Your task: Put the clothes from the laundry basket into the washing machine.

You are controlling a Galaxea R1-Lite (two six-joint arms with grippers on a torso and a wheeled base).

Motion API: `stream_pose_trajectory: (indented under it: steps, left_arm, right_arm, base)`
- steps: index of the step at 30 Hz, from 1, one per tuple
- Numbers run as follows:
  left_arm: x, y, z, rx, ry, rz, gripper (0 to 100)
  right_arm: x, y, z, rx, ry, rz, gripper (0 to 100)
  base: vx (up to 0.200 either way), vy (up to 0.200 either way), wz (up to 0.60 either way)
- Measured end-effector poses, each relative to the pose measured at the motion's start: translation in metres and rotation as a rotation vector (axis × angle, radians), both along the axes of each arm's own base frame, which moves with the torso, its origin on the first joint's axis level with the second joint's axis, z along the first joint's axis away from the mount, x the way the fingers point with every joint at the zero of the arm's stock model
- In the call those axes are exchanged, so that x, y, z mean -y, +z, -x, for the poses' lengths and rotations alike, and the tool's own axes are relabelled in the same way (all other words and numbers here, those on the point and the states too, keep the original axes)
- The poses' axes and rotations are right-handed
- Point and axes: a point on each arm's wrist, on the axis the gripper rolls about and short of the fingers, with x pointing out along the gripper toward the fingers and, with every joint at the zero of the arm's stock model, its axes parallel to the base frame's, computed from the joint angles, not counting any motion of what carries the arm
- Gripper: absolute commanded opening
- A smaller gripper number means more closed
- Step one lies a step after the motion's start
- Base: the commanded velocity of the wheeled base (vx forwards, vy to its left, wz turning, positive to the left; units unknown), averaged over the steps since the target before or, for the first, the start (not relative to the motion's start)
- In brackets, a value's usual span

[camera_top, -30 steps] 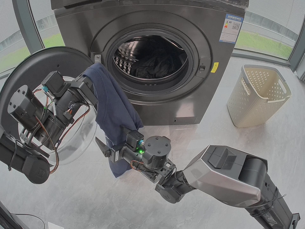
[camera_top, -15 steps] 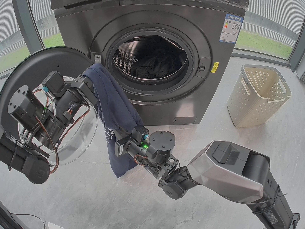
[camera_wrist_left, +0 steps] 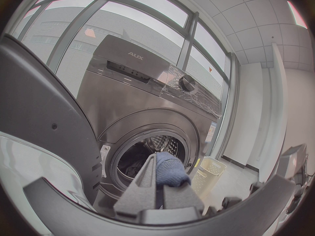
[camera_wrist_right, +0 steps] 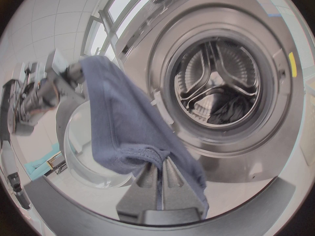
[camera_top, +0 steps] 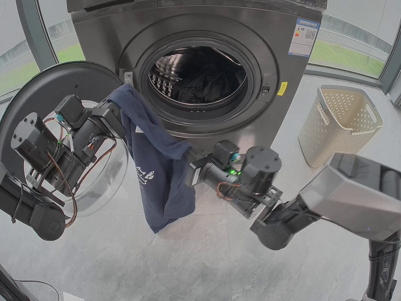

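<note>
A navy blue shirt (camera_top: 161,172) with white print hangs in front of the washing machine (camera_top: 200,63), stretched between both grippers. My left gripper (camera_top: 121,101) is shut on its upper corner, left of the drum opening (camera_top: 198,78); the cloth shows between those fingers (camera_wrist_left: 170,172). My right gripper (camera_top: 186,155) is shut on a lower fold, below the opening, with the shirt (camera_wrist_right: 128,122) pinched in the pads (camera_wrist_right: 159,167). Dark clothes (camera_top: 204,86) lie inside the drum (camera_wrist_right: 218,82). The cream laundry basket (camera_top: 340,124) stands on the floor at the right.
The round washer door (camera_top: 54,101) stands swung open at the left, just behind my left arm. Grey tiled floor (camera_top: 167,264) lies in front of the machine. Windows run behind the machine.
My right gripper closed on the shirt's lower part and carried it up and to the right, toward the drum opening. The shirt now spreads wider. The left arm kept still.
</note>
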Motion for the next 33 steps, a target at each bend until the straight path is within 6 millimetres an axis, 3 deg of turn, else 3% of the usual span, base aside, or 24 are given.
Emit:
stream_pose_trajectory:
  steps: [10, 18, 25, 33]
  left_arm:
    - [-0.002, 0.001, 0.001, -0.007, 0.015, 0.005, 0]
    - [0.002, 0.017, 0.013, 0.005, -0.016, 0.013, 0]
    - [0.004, 0.029, 0.022, 0.042, -0.034, 0.029, 0]
    - [0.002, 0.036, 0.03, 0.071, -0.041, 0.042, 0]
  right_arm:
    - [0.075, 0.082, 0.011, 0.109, -0.116, -0.084, 0]
    - [0.107, 0.13, 0.023, 0.204, -0.166, -0.172, 0]
    - [0.118, 0.142, 0.037, 0.233, -0.172, -0.203, 0]
    - [0.13, 0.136, 0.055, 0.226, -0.164, -0.22, 0]
  base:
    - [0.0, 0.0, 0.0]
    - [0.0, 0.0, 0.0]
    - [0.0, 0.0, 0.0]
    - [0.0, 0.0, 0.0]
